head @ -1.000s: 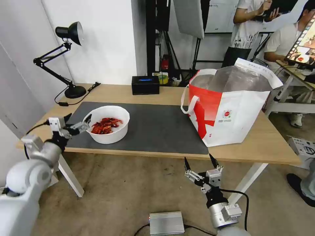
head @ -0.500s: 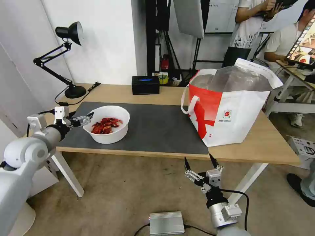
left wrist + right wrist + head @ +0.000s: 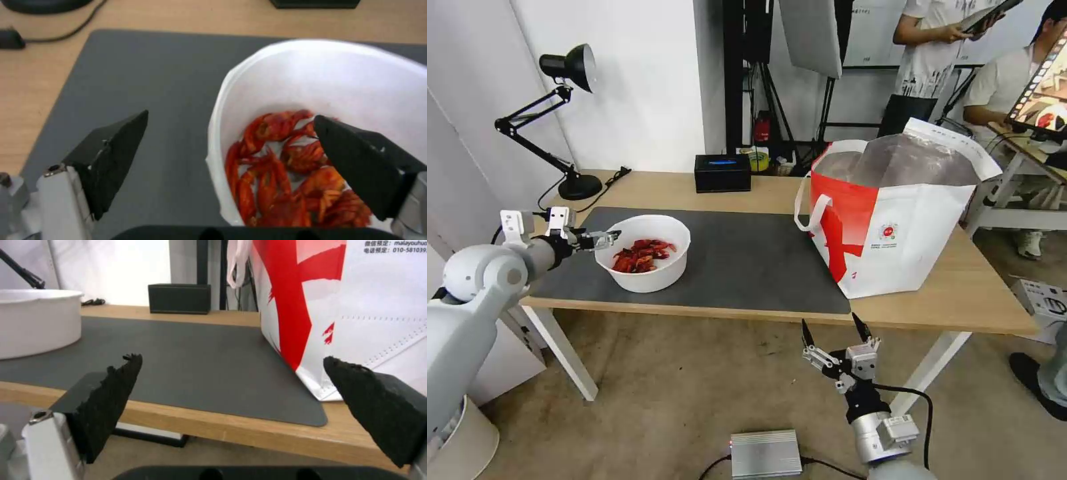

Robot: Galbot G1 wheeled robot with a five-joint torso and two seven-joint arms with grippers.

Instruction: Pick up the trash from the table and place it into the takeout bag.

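Left pincer (image 3: 606, 237): lowered since earlier, spread wide astride bowl (image 3: 647, 275) rim.
Right pincer (image 3: 834, 331): unmoved, spread wide in front of bench (image 3: 960, 293).

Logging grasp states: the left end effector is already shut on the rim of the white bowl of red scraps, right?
Not shut. The left wrist view shows the left end effector open, straddling the rim of the white bowl of red scraps.
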